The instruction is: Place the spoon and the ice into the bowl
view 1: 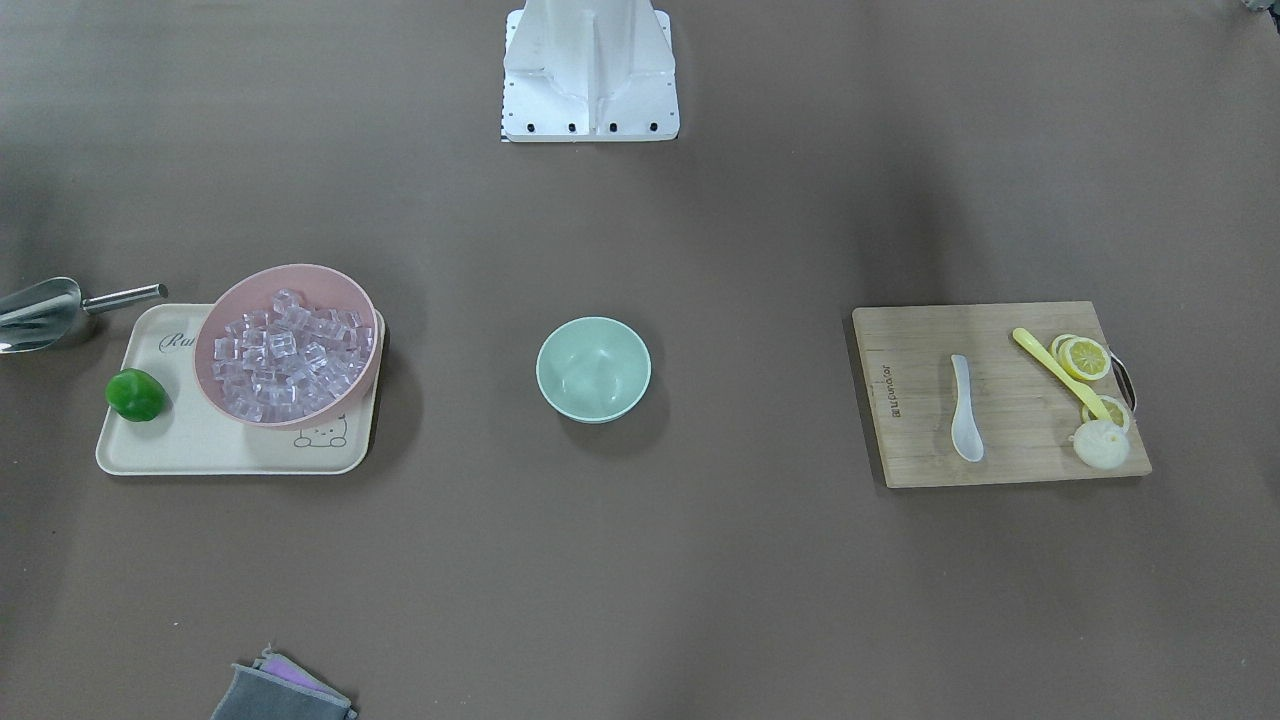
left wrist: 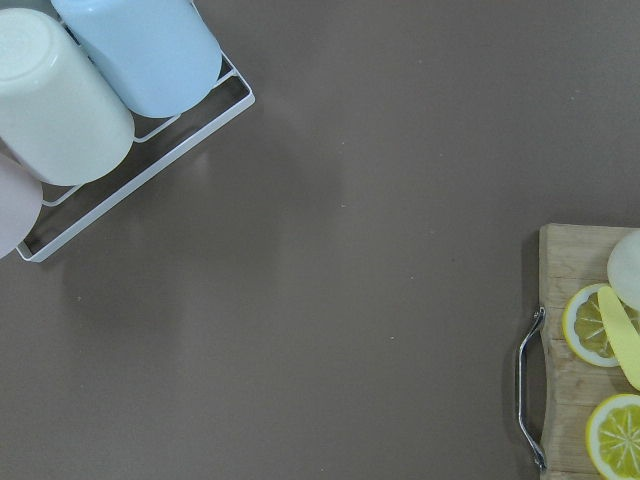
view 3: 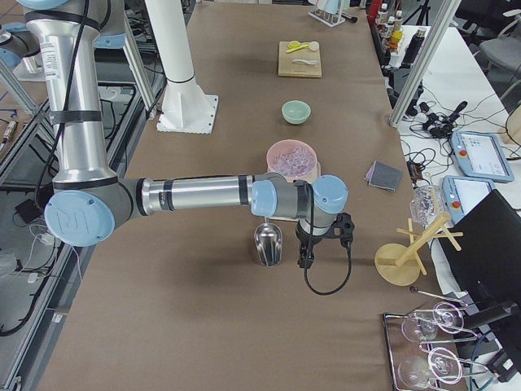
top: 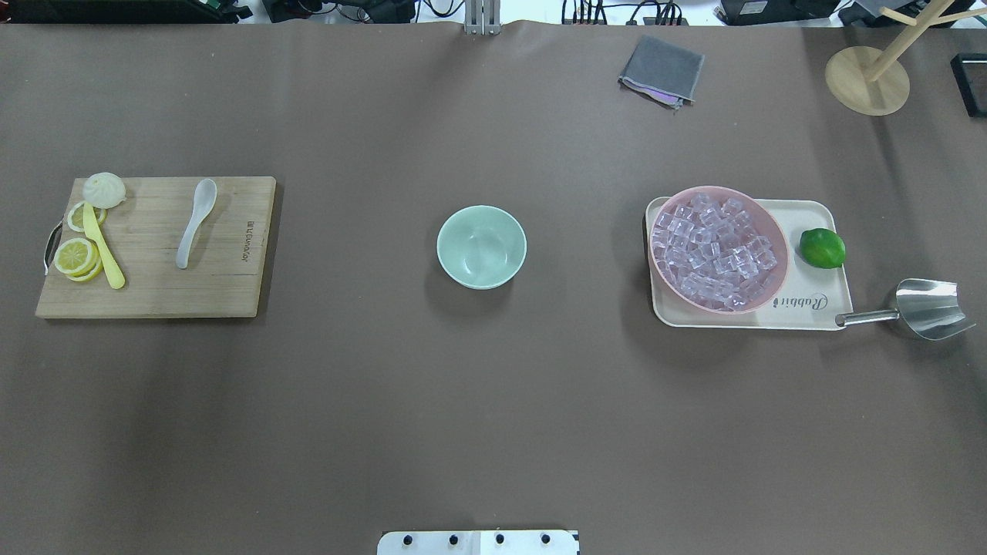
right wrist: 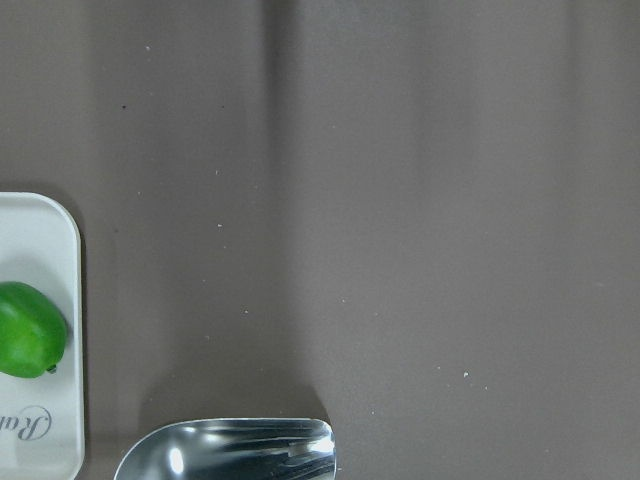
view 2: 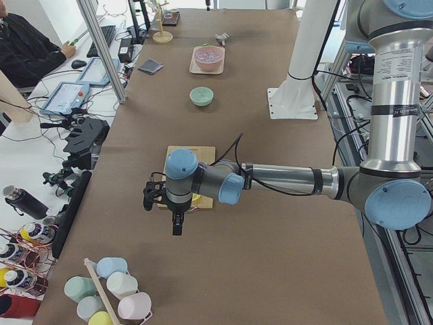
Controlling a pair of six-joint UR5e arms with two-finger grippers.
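Observation:
The white spoon (view 1: 966,410) lies on a wooden cutting board (view 1: 1000,470), also in the overhead view (top: 194,222). The mint-green bowl (view 1: 593,368) stands empty mid-table (top: 481,247). Many ice cubes (view 1: 290,350) fill a pink bowl (top: 775,239) on a cream tray (top: 817,212). My left gripper (view 2: 177,229) hangs near the board's outer end, seen only in the exterior left view; I cannot tell its state. My right gripper (view 3: 305,257) hangs beside the metal scoop, seen only in the exterior right view; I cannot tell its state.
A metal scoop (top: 929,308) lies beside the tray and a lime (top: 822,248) sits on it. A yellow knife (top: 104,247) and lemon slices (top: 75,257) lie on the board. A grey cloth (top: 661,69), a wooden stand (top: 867,81) and a cup rack (left wrist: 90,90) stand at the edges.

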